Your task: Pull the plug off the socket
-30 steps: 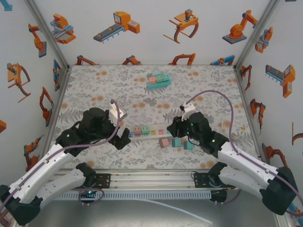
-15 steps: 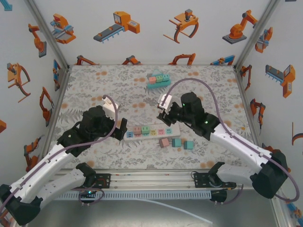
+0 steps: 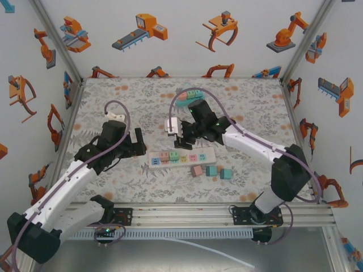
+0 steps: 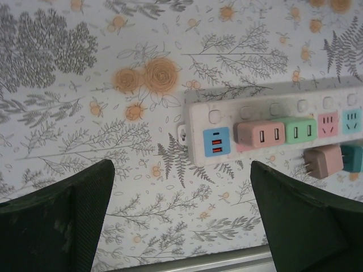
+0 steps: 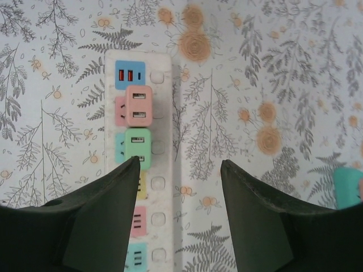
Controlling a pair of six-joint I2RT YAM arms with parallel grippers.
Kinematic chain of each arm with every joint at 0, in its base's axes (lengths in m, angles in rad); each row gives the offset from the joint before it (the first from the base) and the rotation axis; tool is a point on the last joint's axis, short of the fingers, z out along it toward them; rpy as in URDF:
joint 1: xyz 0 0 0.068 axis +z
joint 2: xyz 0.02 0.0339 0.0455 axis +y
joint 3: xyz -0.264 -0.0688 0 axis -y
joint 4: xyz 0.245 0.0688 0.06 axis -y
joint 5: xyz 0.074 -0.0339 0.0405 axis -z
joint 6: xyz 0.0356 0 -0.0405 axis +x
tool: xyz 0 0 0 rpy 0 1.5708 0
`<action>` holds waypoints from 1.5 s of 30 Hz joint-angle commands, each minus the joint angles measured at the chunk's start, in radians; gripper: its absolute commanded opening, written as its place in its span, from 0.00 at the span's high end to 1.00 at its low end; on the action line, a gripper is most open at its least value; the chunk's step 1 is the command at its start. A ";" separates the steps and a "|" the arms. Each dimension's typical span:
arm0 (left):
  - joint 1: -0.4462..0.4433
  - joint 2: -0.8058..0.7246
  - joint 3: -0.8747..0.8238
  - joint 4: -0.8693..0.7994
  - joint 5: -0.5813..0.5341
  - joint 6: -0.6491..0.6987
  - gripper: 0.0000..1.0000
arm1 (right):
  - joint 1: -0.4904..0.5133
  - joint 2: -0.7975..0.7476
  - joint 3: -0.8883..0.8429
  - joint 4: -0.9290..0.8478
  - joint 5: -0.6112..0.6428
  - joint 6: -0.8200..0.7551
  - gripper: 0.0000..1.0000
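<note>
While the pink plug (image 5: 139, 105) and the green plug (image 5: 138, 147) sit in the white power strip (image 5: 161, 170) mid-table, your right gripper (image 5: 178, 164) hovers above them, jaws apart and empty. Close off-centre and you may pinch both plugs, or the strip may lift with the pull (nothing pins it: the left gripper (image 4: 181, 170) hangs wide open off its left end). Three loose plugs (image 3: 211, 170) lie just on its near side. A floral cloth (image 3: 113, 102) covers the table, the walls (image 3: 170, 39) carry orange robot pictures, and a teal power strip (image 3: 189, 96) lies at the far edge.
</note>
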 commanded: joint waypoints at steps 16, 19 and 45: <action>0.041 0.267 -0.079 0.219 0.205 -0.034 0.03 | 0.026 0.207 0.046 -0.049 -0.087 -0.048 0.43; 0.041 0.300 -0.085 0.240 0.230 -0.030 0.06 | 0.026 0.219 0.037 -0.049 -0.085 -0.047 0.45; 0.038 0.531 -0.035 0.131 0.206 -0.005 0.28 | 0.038 0.225 0.028 -0.049 -0.099 -0.065 0.73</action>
